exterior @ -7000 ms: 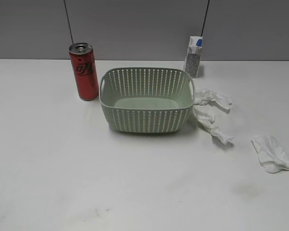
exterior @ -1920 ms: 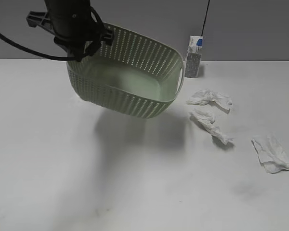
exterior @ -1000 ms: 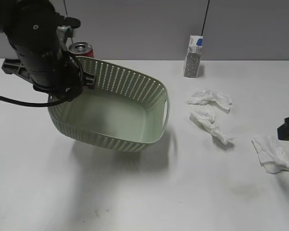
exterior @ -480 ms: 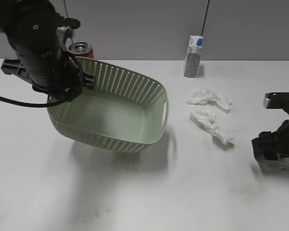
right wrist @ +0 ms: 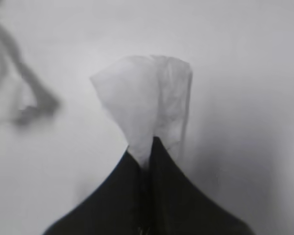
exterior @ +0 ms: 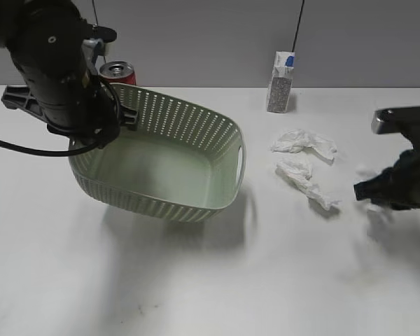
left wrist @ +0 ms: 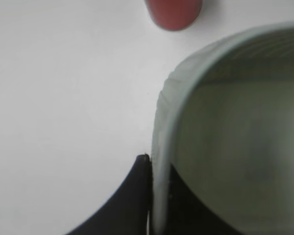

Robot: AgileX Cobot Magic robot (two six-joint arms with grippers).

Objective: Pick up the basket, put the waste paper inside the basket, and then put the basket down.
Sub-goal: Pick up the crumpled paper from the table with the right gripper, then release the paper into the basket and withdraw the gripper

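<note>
The left claw (left wrist: 149,196) pinches the pale sage-green slotted plastic basket's (exterior: 169,164) rim, tilted above the white counter (exterior: 196,280). Right of the basket, the right claw (right wrist: 146,164) nips a thin crumpled white paper wad (right wrist: 149,105); that flimsy hold might slip, or the basket might swing.

Bare table (exterior: 217,287) spans the whole front edge. Toward the back edge stand a red can (exterior: 117,71) and a carton (exterior: 281,82). Two paper wads (exterior: 304,161) lie right of the lifted basket (exterior: 164,157).

Left gripper (left wrist: 154,196) raised and clamped; right gripper (right wrist: 146,154) low, pinched closed.
</note>
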